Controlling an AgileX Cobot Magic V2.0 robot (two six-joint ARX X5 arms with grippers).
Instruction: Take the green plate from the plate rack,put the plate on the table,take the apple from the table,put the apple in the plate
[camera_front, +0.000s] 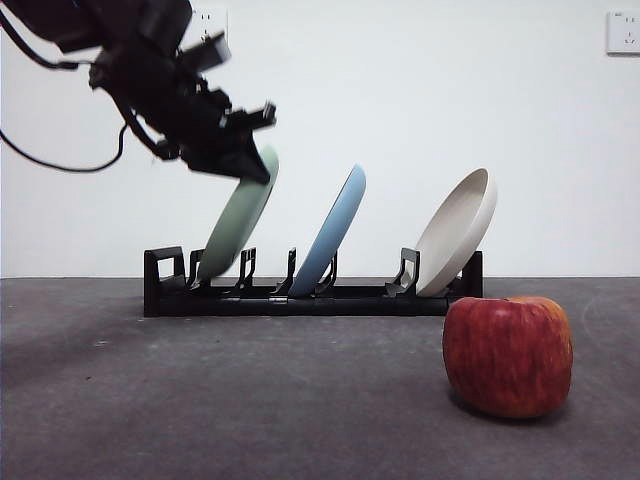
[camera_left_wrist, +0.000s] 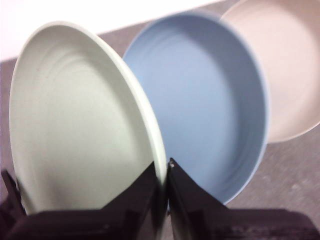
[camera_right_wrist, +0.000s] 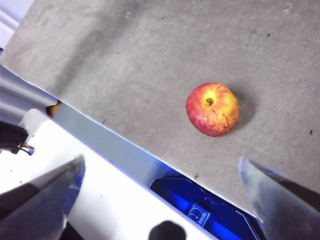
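Observation:
The green plate (camera_front: 236, 222) leans in the leftmost slot of the black plate rack (camera_front: 300, 297). My left gripper (camera_front: 255, 165) comes in from the upper left and is shut on the plate's top rim. In the left wrist view the two black jaws pinch the green plate's rim (camera_left_wrist: 157, 165). The red apple (camera_front: 508, 355) sits on the dark grey table (camera_front: 220, 400) at the front right. The right wrist view shows the apple (camera_right_wrist: 212, 109) from well above, between the wide-open jaws of my right gripper (camera_right_wrist: 160, 172).
A light blue plate (camera_front: 330, 242) and a cream-white plate (camera_front: 456, 232) lean in the rack's middle and right slots. The blue plate (camera_left_wrist: 210, 110) stands to the right of the green one. The table's edge and a white-and-blue base (camera_right_wrist: 125, 200) show below the right gripper.

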